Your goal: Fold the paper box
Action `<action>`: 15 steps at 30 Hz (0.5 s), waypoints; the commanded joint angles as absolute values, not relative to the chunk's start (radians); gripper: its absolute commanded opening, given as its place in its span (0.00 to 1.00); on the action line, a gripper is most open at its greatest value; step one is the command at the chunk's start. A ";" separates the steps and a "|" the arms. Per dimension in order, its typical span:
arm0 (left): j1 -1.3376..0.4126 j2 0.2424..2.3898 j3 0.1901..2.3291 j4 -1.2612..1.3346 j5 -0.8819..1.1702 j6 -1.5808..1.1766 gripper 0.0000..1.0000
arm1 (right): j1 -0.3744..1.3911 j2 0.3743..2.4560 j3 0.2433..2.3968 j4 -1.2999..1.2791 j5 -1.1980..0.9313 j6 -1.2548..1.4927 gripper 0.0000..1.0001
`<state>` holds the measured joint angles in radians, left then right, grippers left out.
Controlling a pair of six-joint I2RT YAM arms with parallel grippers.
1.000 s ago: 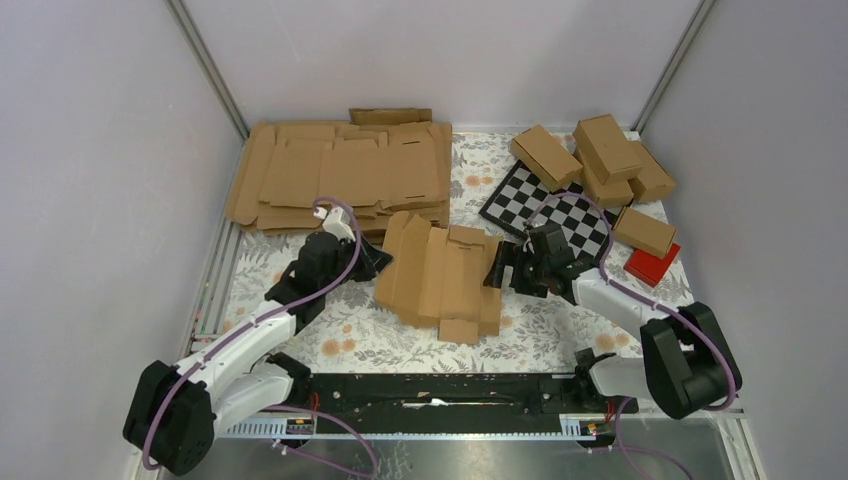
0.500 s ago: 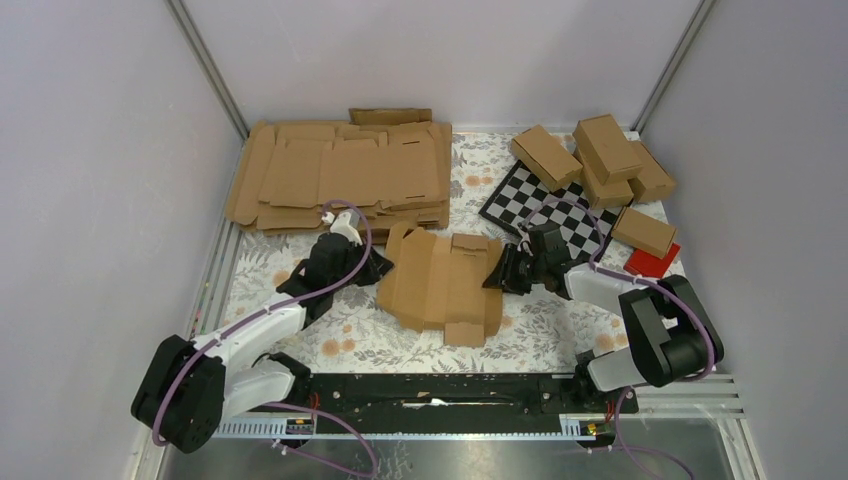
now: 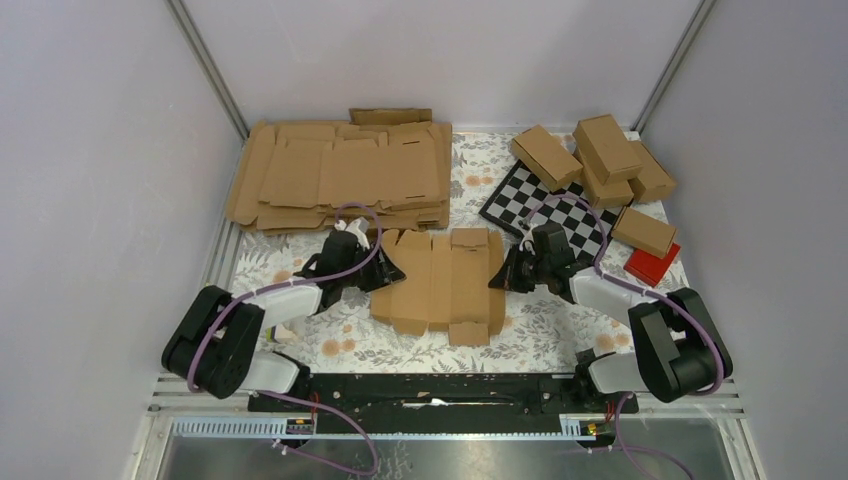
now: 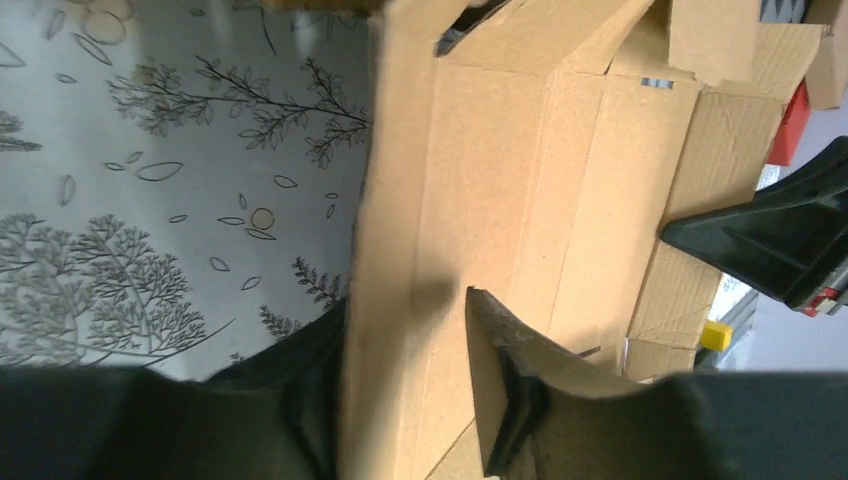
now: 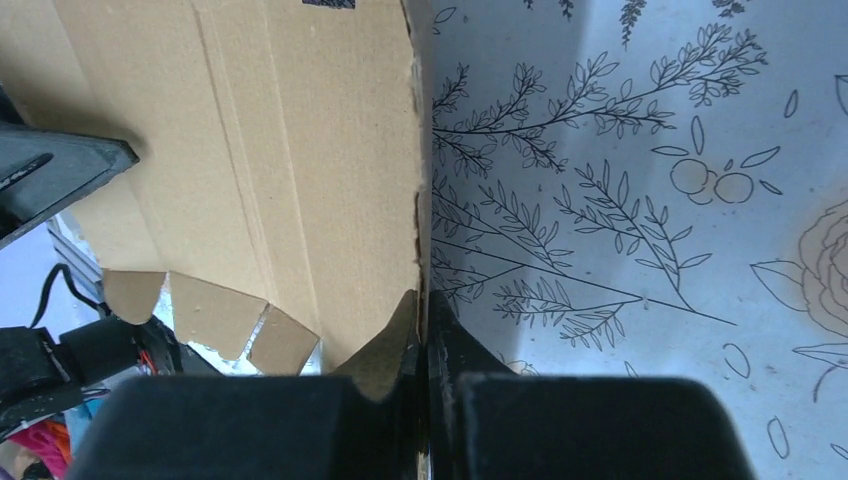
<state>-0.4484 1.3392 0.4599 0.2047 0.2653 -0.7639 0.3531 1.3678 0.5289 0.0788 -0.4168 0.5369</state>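
1. The paper box (image 3: 440,283) lies as an opened, mostly flat sheet on the flowered table cover (image 3: 540,335), in the middle of the table between my two arms.
2. My left gripper (image 3: 378,272) is at the sheet's left edge. In the left wrist view its fingers (image 4: 500,370) stand apart, with the left panel between them and not pinched.
3. My right gripper (image 3: 500,277) is at the sheet's right edge. In the right wrist view it is clenched on the cardboard's edge, which stands up from the table there.
4. A stack of flat cardboard sheets (image 3: 340,175) lies at the far left.
5. At the far right, folded brown boxes (image 3: 600,155) sit on and around a checkerboard (image 3: 550,205), with a small red box (image 3: 652,265) near them.
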 commanded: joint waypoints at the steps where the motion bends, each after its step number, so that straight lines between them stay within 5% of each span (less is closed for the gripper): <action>1: -0.434 1.390 0.505 0.365 0.459 -0.770 0.32 | 0.353 1.336 0.541 0.055 -0.397 0.476 0.00; 2: -0.434 1.397 0.508 0.395 0.496 -0.772 0.23 | 0.353 1.333 0.541 0.055 -0.397 0.477 0.00; 4: -0.434 1.386 0.512 0.428 0.535 -0.775 0.02 | 0.353 1.324 0.551 0.038 -0.393 0.467 0.26; 10: -0.454 1.156 0.480 0.398 0.412 -0.690 0.00 | 0.352 1.240 0.587 -0.058 -0.374 0.415 0.93; 15: -0.504 0.989 0.388 0.488 0.300 -0.585 0.00 | 0.354 1.164 0.603 -0.121 -0.411 0.432 1.00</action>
